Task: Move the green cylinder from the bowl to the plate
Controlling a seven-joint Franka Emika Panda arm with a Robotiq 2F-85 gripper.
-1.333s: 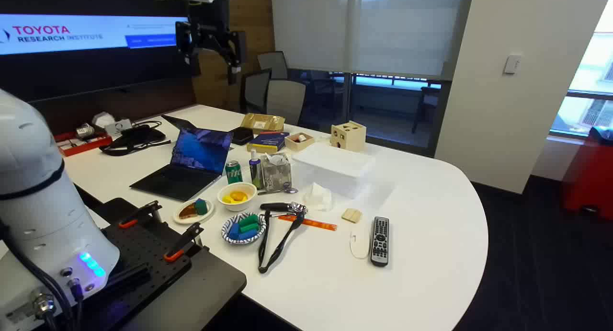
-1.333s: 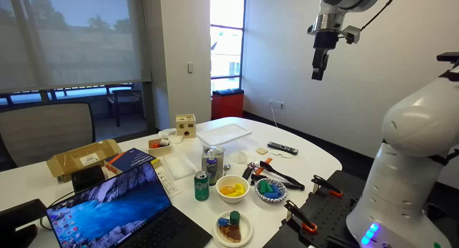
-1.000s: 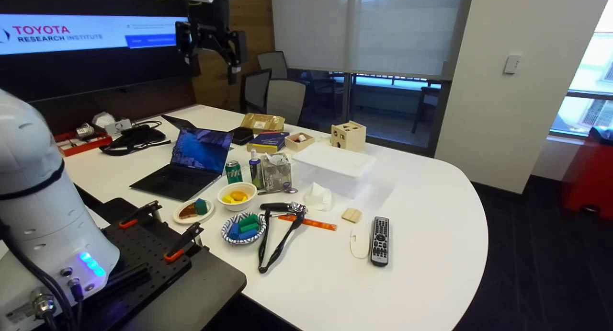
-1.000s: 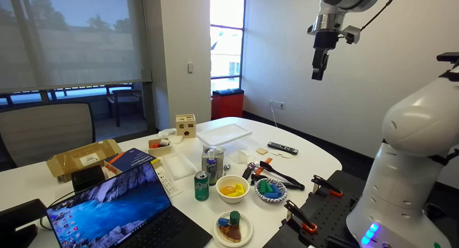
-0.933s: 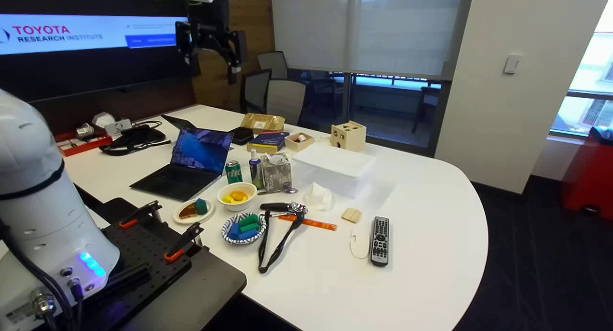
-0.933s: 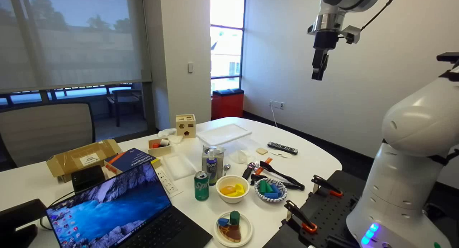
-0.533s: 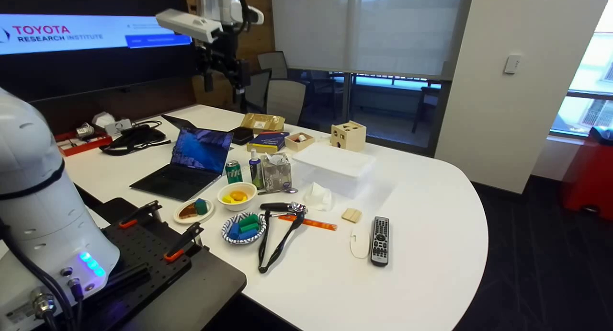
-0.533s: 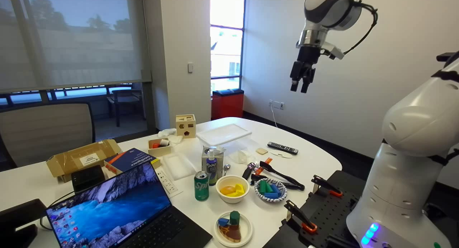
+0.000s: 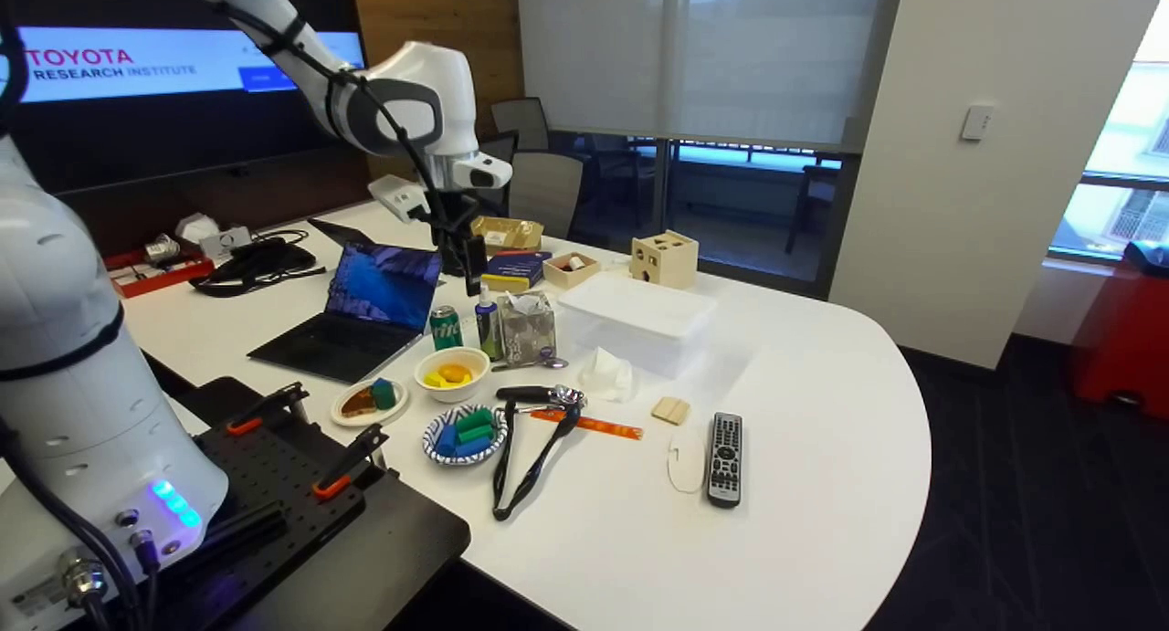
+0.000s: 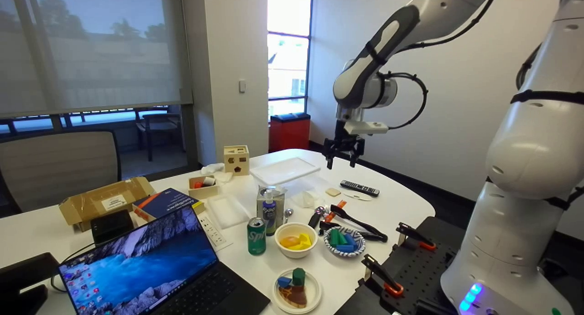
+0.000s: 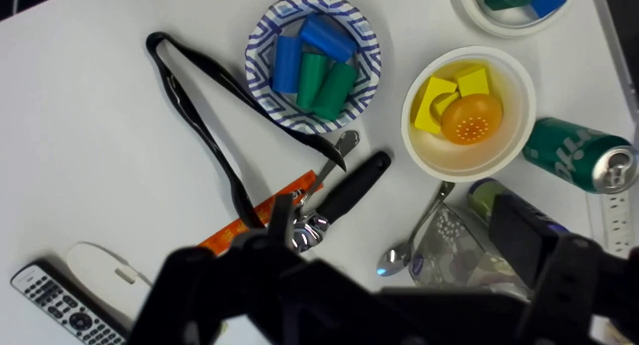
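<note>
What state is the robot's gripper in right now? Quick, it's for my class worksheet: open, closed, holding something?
Gripper: open, holding nothing.

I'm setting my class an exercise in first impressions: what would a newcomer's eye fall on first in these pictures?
Probably the white robot arm, its black gripper open above the table. Then perhaps the laptop's bright blue screen, lower left in an exterior view. At the wrist view's top, the blue-patterned bowl of green cylinders and blue cylinders, beside a white bowl with yellow blocks, may stand out.
</note>
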